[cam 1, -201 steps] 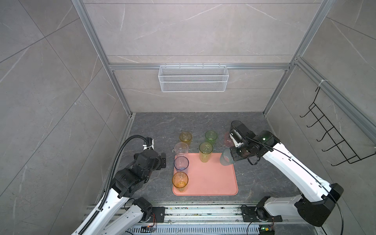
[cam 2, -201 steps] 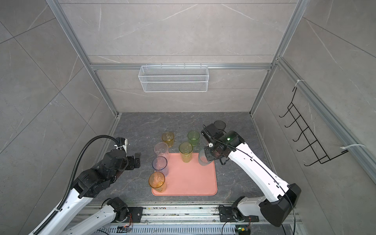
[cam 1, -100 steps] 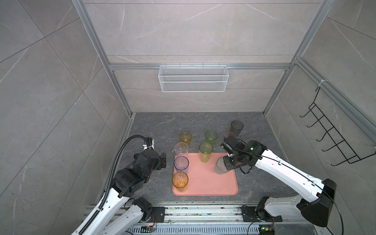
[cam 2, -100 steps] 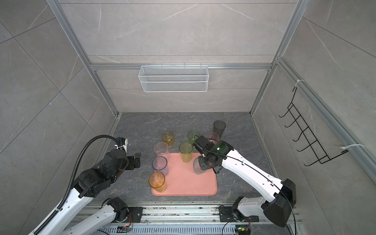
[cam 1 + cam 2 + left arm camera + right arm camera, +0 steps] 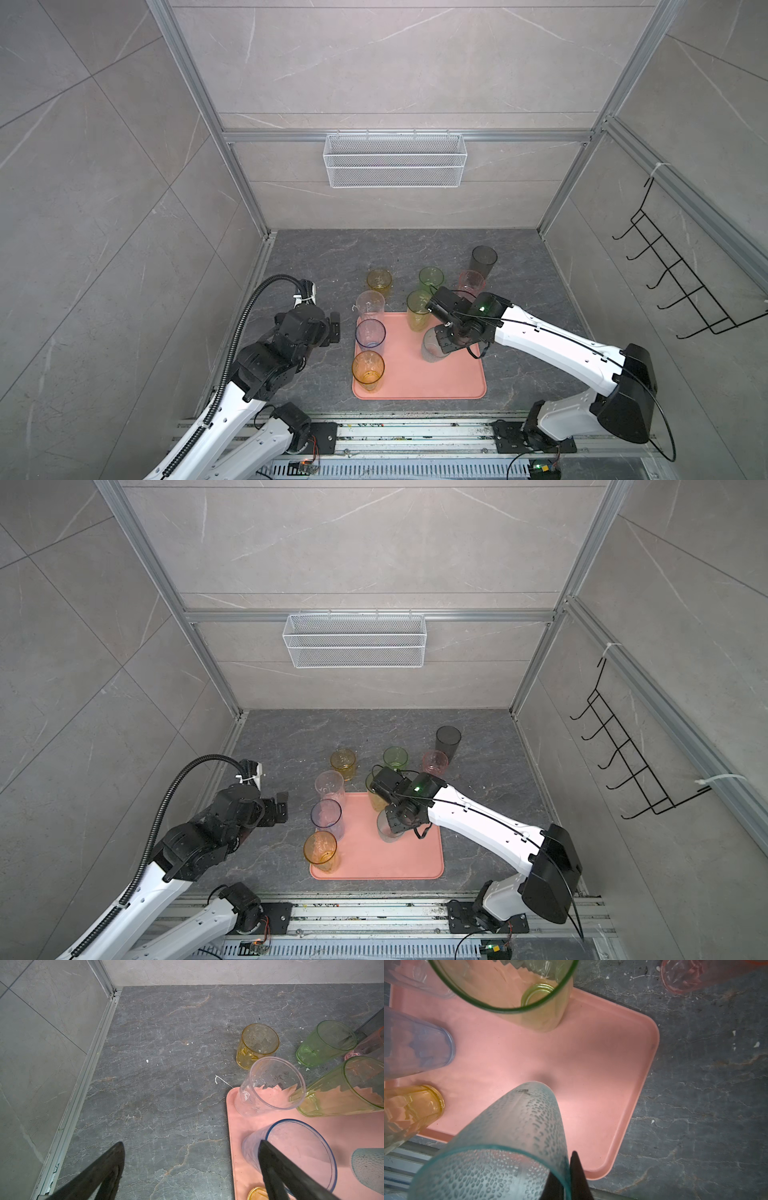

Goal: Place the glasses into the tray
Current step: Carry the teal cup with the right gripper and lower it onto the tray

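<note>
At the tray's [image 5: 415,384] middle, the right jaws pinch a teal glass [image 5: 431,348] by its rim; a tilted release could topple it. The left jaws gape empty beside the tray. Behind, the wrist may bump the tall green glass [image 5: 417,311]; four glasses [image 5: 431,277] wait beyond the tray.

a robotics test cell, of the kind kept in a laboratory, is indicated. the enclosure is framed in bare aluminium profile [image 5: 208,108] and lined with stone-look panels [image 5: 83,166] over a dark stone-look floor [image 5: 332,257]. a left arm [image 5: 224,411] and a right arm [image 5: 552,338] are bolted to a metal rail [image 5: 415,434] along the front edge, where exposed cable conduit [image 5: 249,307] and a small circuit board [image 5: 540,468] are noted. a white wire basket [image 5: 395,166] and a black hook rack [image 5: 681,282] are hung on the walls, and the glasses [image 5: 368,368] and the tray [image 5: 436,382] are laid out on the floor, kitchen-fashion.
</note>
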